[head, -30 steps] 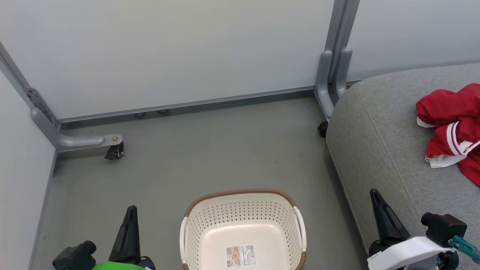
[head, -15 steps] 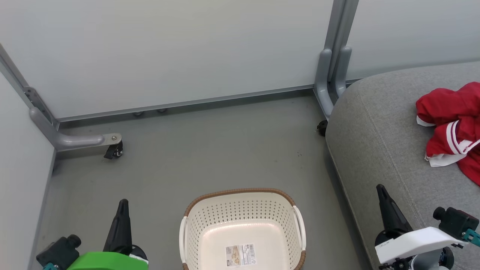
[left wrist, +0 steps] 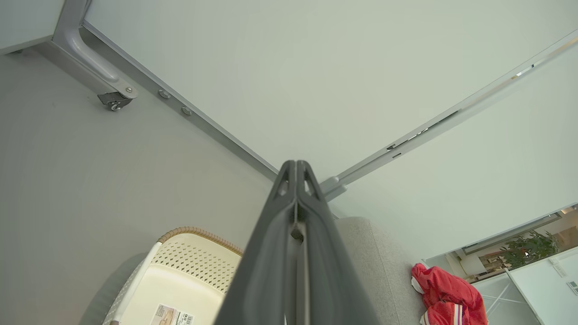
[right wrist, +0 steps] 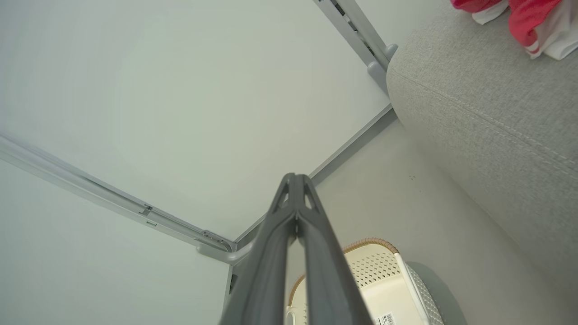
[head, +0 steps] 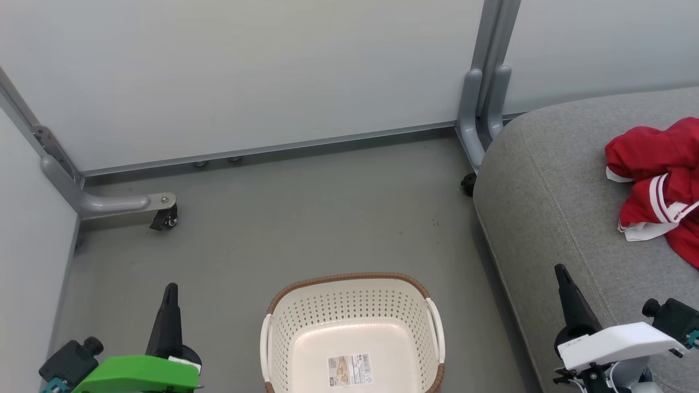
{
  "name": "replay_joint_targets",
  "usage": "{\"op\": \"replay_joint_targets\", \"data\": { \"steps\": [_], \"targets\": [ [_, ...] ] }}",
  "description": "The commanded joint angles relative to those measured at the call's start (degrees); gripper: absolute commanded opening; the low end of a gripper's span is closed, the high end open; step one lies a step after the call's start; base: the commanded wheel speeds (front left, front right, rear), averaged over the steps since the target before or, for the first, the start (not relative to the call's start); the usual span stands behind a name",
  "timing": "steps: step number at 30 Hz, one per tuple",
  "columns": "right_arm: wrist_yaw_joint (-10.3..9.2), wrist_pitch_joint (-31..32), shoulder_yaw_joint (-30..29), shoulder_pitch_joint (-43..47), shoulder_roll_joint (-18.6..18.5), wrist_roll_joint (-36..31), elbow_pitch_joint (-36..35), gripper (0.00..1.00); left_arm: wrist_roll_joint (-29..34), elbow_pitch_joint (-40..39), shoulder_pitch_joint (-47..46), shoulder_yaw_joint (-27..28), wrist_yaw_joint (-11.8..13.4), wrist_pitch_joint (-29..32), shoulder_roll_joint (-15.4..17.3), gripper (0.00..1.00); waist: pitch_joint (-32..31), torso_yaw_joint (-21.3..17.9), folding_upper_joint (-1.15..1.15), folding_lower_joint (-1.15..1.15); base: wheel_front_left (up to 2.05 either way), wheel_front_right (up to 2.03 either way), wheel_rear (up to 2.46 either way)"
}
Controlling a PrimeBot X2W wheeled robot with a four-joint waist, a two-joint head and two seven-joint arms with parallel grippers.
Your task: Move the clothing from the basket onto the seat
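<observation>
The red clothing (head: 661, 180) with white stripe trim lies crumpled on the grey seat (head: 551, 202) at the right; it also shows as the clothing (left wrist: 447, 298) and the clothing (right wrist: 524, 13) in the wrist views. The cream basket (head: 352, 333) with a brown rim stands on the floor at the bottom centre, holding nothing but the label on its base. My left gripper (head: 170, 289) is shut and bare, left of the basket. My right gripper (head: 560, 270) is shut and bare over the seat's near edge, well short of the clothing.
Pale partition panels (head: 246, 76) close off the back and left. Their grey feet carry castors: one castor (head: 166, 218) at the left, another castor (head: 468, 184) by the seat's corner. Grey floor (head: 306, 218) lies between basket and panels.
Both grippers have moved slightly up and outward in the head view, the left one leftward, the right one rightward. The view has shifted slightly. Basket and clothing stay put.
</observation>
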Motion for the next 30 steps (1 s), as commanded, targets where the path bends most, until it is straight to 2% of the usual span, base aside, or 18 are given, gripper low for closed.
{"op": "replay_joint_targets", "data": {
  "steps": [1, 30],
  "targets": [
    [-0.03, 0.4, -0.4, -1.5, -0.5, 1.9, -0.2, 0.00, -1.7, -0.3, -1.8, 0.4, -0.4, 0.3, 0.6, 0.00, 0.0, 0.0, 0.17, 0.00, 0.00, 0.00, 0.00],
    [-0.04, 4.6, -2.4, -4.0, -0.5, 20.2, 2.2, 0.00, -19.1, 1.8, -5.0, 2.7, -0.6, 4.5, 0.9, 0.00, 0.5, -0.3, 0.27, 0.00, 0.00, 0.00, 0.00]
  ]
}}
